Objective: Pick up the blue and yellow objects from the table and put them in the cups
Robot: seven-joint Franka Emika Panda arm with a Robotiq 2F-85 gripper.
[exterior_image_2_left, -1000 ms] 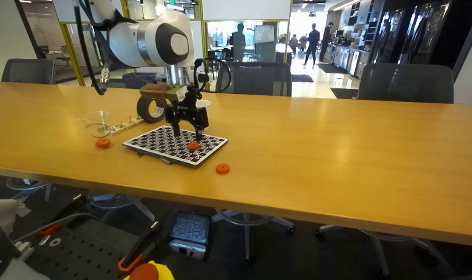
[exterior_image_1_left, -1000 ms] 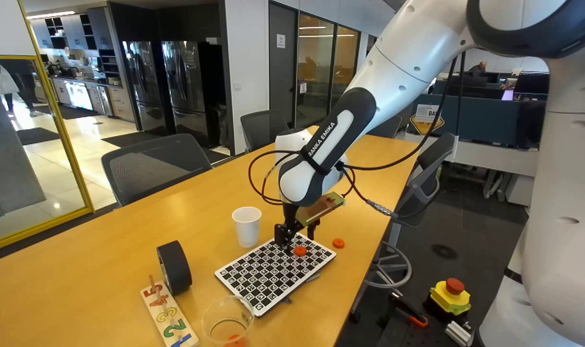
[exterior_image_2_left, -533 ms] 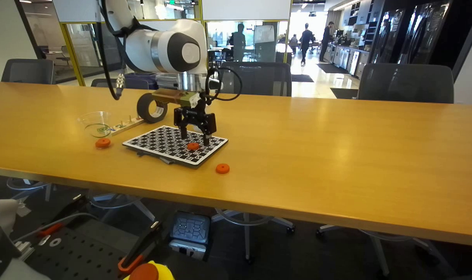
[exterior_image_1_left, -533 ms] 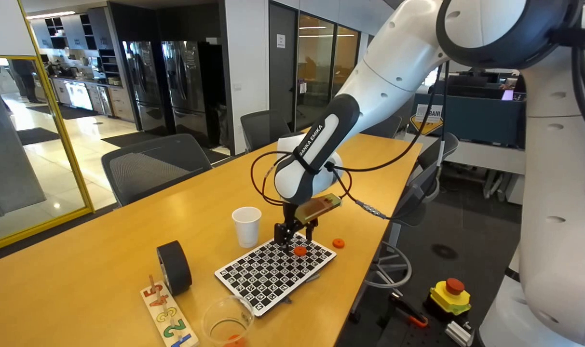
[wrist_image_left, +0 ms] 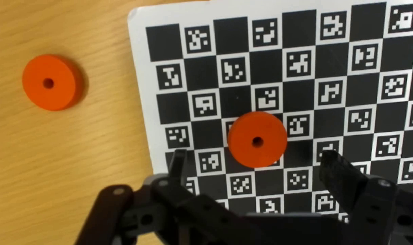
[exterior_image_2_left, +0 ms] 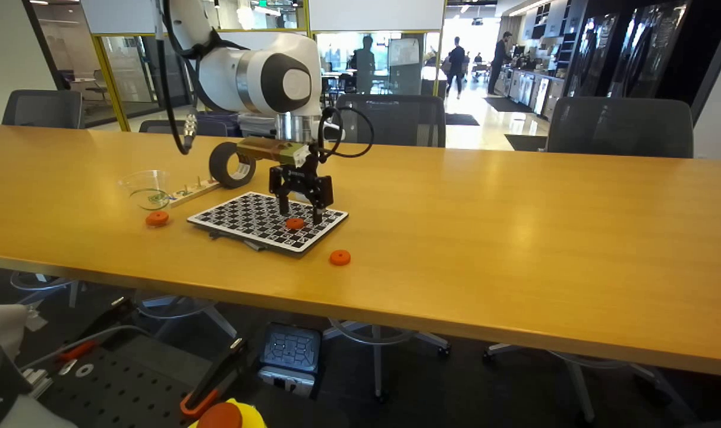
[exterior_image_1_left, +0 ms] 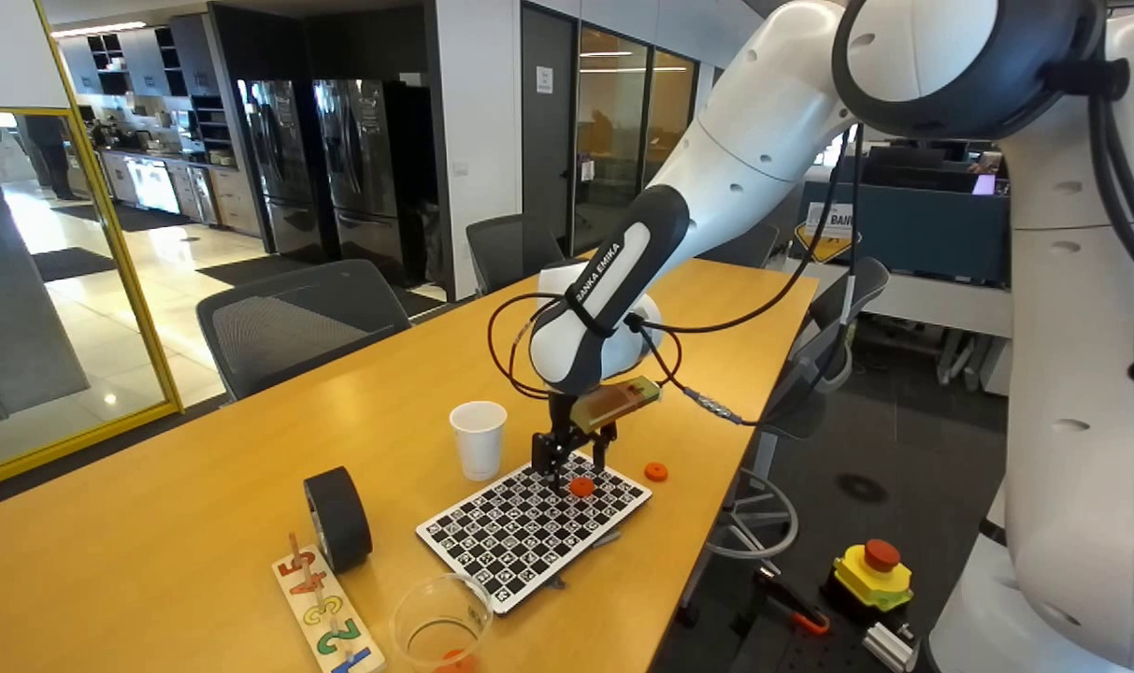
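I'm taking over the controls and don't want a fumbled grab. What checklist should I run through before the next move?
1. Pincer open, holding nothing: ok.
2. Orange disc on the checkered marker board lined up between the fingertips, side to side: ok in the wrist view.
3. Fingertips low enough to grip it: cannot tell; their height above the board is unclear.
4. White paper cup upright: ok in an exterior view.
5. Clear plastic cup upright: ok in both exterior views.
6. Blue piece located: not ok; I can't make out a loose one.
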